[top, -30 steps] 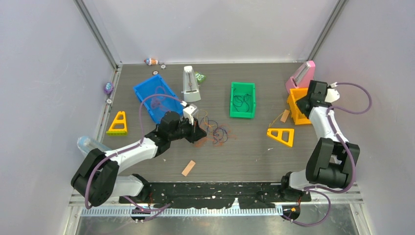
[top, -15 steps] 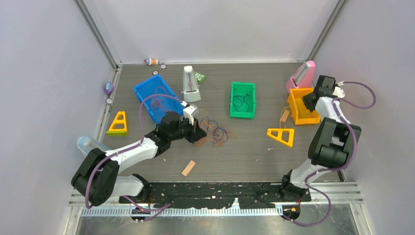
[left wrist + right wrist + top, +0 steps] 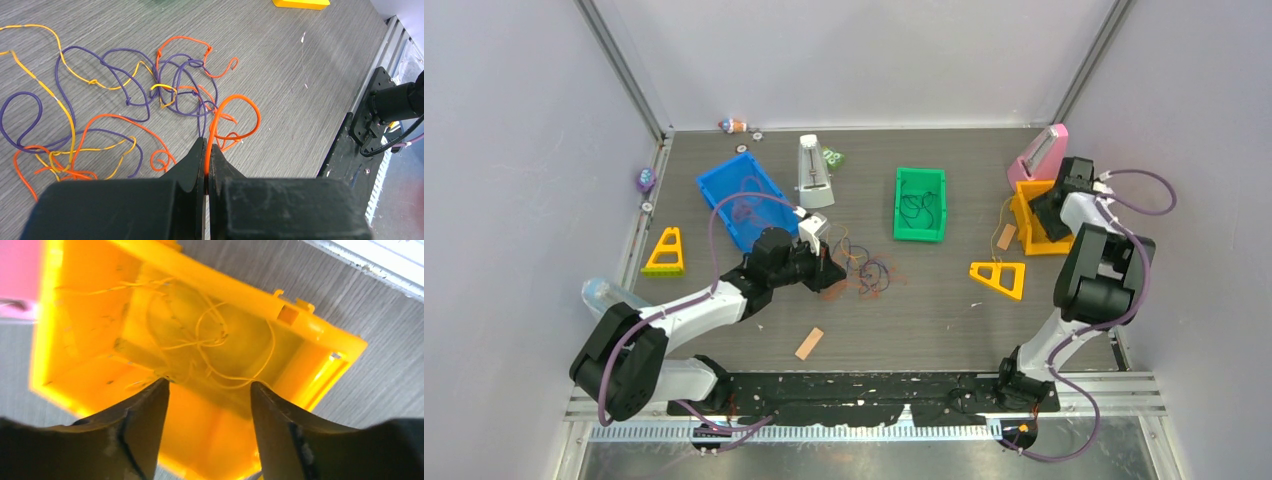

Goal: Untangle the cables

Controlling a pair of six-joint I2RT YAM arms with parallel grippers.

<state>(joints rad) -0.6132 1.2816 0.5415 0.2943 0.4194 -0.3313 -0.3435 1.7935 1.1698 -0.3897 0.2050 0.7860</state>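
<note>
Cables (image 3: 864,272) central on table (image 3: 944,315), seemingly well off edges.

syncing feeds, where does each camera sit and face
top: above and behind, looking down on the table and both arms.
left wrist: rides the left arm, looks past the shut left hand at the cable tangle.
right wrist: rides the right arm, looks past the open right hand into the yellow bin.
top and left wrist share the tangle.
</note>
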